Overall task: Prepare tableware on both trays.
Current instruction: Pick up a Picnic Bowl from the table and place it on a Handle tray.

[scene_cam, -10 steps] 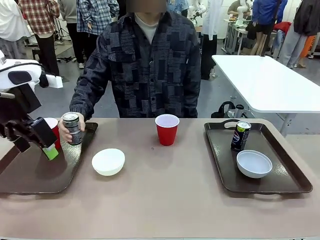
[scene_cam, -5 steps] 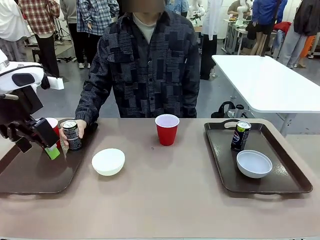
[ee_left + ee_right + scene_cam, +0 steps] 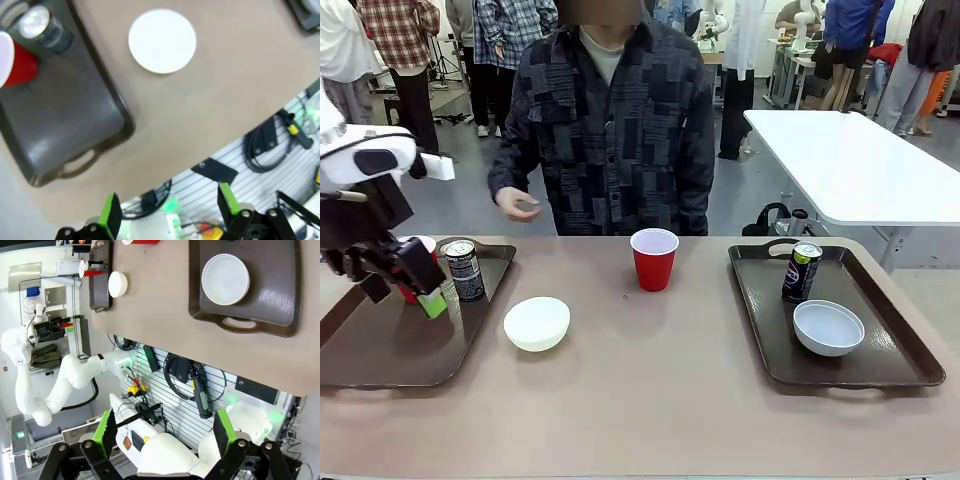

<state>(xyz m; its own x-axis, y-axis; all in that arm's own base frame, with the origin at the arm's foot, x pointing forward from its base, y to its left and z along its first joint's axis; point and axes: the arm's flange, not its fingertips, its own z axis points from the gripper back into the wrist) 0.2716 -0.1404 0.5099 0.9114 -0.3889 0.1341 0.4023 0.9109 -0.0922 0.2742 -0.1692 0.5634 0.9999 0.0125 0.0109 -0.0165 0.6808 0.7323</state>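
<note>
My left gripper hangs open in front of the left tray, with nothing between its fingers. Behind it, partly hidden, stands a red cup, and a dark can stands free just to its right on the same tray. A white bowl and a second red cup sit on the bare table. The right tray holds a green-topped can and a white bowl. High up in front of that tray, my right gripper is open and looks down on the bowl.
The person stands at the far side, one hand raised off the table. The left wrist view looks down on the bowl, the can, the cup and the table's near edge, with cables below. A white table stands behind.
The person set the dark can down on the left tray, let go of it and lifted the hand away. My left gripper shifted only slightly.
</note>
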